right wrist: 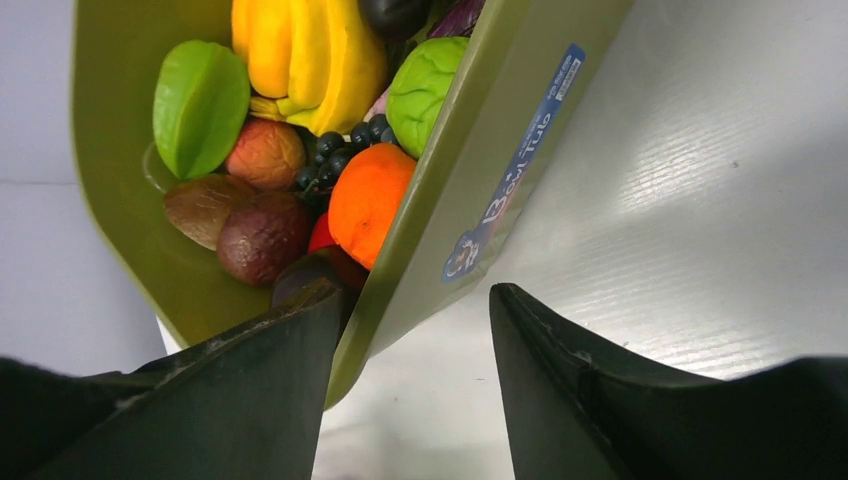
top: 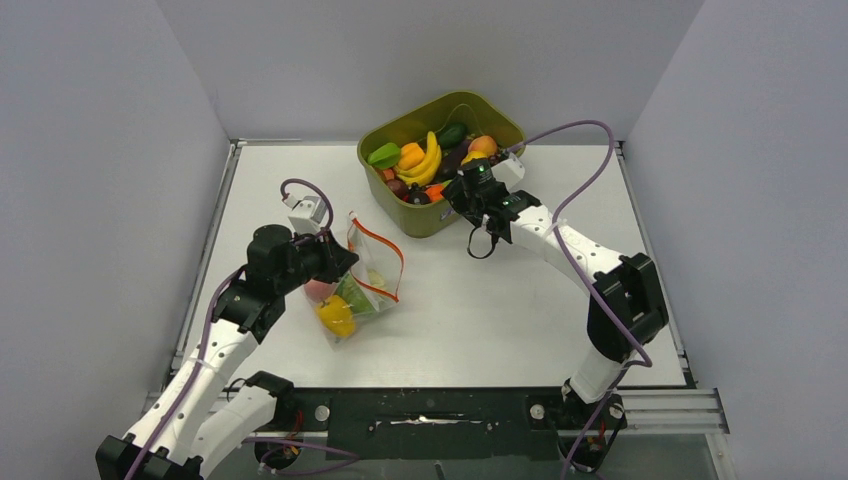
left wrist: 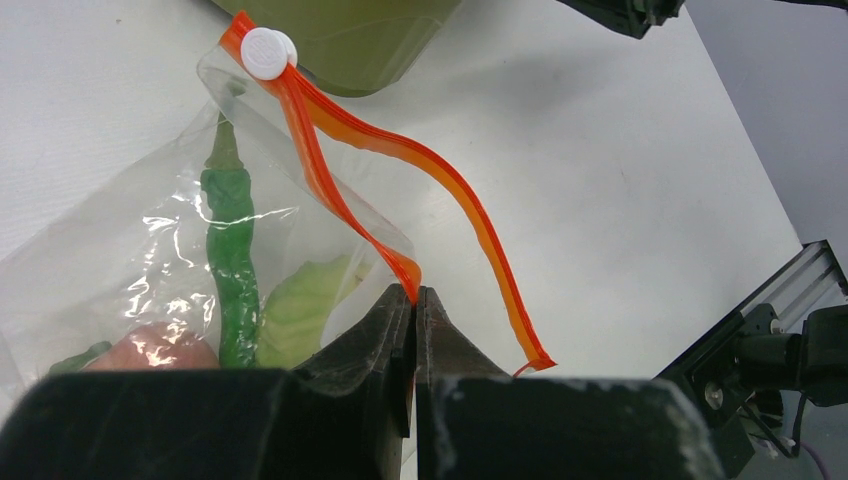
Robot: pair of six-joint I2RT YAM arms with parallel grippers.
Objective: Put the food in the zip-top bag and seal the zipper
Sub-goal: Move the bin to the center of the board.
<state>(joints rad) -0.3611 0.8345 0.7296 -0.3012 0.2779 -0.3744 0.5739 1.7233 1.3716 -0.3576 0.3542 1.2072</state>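
Zip-top bag sits on the counter at seven o'clock from the olive tub, yellow pepper, green pod and cabbage inside, zipper gaping. Left claw is pinched tight on the bag's mouth edge; right claw hangs wide astride the tub's wall, one jaw inside.

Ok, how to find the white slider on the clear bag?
Find the big olive-green plastic tub at the back. Near it, the left fingers pinch a clear plastic bag. At the tub end of its red-orange zipper strip sits a round white slider, the only white part.
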